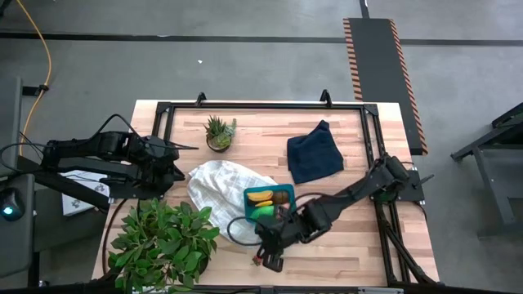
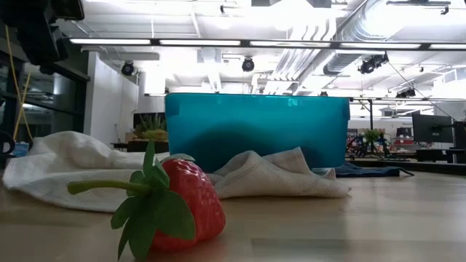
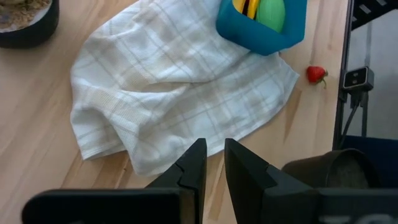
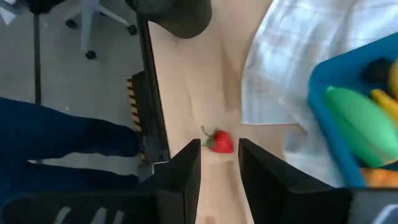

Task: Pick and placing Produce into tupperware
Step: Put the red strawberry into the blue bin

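The teal tupperware stands near the table's middle, partly on a white checked cloth. In it lie a yellow banana, a green fruit and a brown round one. A red strawberry lies on its side on the bare wood in front of the tupperware, near the front edge. My right gripper hovers above the strawberry, open, its fingers pointing down toward it without touching it. My left gripper waits at the table's left, shut and holding nothing, above the cloth's edge.
A small potted succulent stands at the back. A dark navy cloth lies at the back right. A big leafy plant fills the front left corner. A black frame runs around the table. Bare wood lies right of the tupperware.
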`<state>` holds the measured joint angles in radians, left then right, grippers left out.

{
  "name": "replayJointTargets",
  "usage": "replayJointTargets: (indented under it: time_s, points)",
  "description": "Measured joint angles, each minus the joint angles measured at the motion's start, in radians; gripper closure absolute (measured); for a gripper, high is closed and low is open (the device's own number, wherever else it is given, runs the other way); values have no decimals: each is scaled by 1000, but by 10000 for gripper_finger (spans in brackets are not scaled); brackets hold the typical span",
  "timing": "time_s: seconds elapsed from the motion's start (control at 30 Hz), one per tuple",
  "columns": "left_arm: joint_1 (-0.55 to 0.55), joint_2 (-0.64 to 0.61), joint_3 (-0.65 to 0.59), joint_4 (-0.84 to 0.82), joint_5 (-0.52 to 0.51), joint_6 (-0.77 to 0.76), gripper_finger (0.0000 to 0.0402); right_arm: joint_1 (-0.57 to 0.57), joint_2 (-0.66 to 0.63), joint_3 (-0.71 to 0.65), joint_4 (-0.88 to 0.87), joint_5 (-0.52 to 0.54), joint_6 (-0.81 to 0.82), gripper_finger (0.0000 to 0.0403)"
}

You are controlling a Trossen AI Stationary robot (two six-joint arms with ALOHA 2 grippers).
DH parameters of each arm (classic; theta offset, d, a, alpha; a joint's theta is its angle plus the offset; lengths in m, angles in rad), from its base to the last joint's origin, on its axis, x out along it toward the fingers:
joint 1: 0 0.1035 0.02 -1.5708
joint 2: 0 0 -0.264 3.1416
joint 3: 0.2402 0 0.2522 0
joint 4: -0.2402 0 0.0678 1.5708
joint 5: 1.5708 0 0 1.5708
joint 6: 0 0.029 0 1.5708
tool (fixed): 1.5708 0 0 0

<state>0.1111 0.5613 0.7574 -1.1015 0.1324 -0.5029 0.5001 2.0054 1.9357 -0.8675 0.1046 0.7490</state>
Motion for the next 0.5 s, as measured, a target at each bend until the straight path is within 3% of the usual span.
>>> replayJointTargets:
  time_s: [0.2, 0.5]
  points:
    - [0, 0, 0, -1, 17, 11, 355, 30, 7, -38, 96, -2, 40, 304]
    - [0, 0, 0, -1, 17, -4, 355, 57, 10, -206, 325, -34, -4, 304]
